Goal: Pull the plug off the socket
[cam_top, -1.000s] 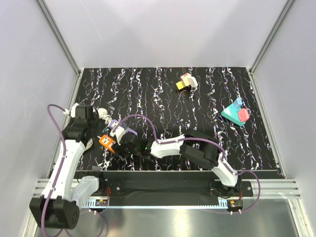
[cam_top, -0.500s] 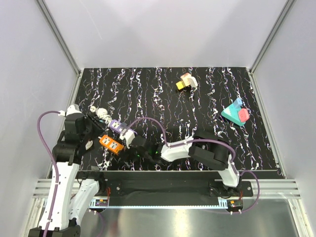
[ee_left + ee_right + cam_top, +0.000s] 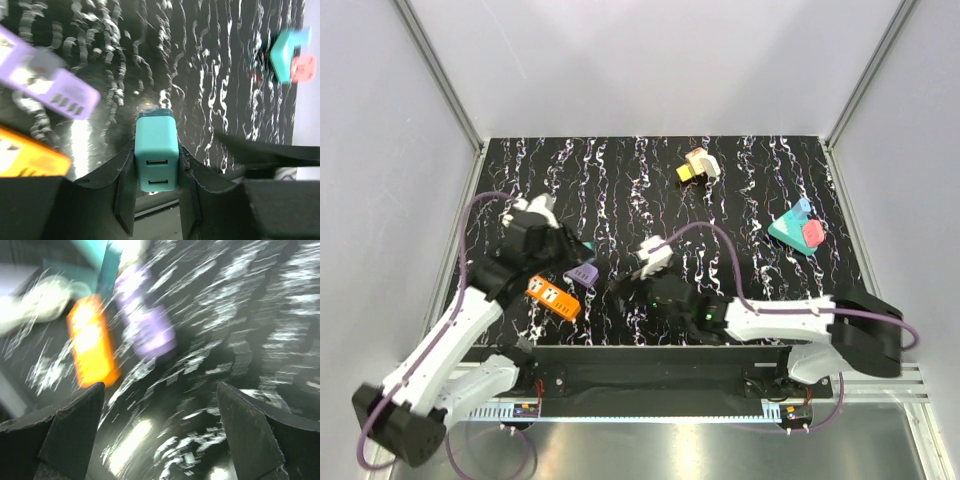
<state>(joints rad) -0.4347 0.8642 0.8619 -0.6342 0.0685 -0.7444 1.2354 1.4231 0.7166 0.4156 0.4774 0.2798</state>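
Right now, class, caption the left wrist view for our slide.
Left hand clamps a teal two-port plug block, clear of the lilac plastic socket strip.

robot lab test cell, plain grey walls (image 3: 650, 60), aluminium frame posts (image 3: 440, 75), black marbled tabletop (image 3: 620, 180)

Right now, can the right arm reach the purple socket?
Probably yes: the right claw is open, facing the purple socket, with only bare table between them. The left claw, holding the teal plug, hovers close beside it.
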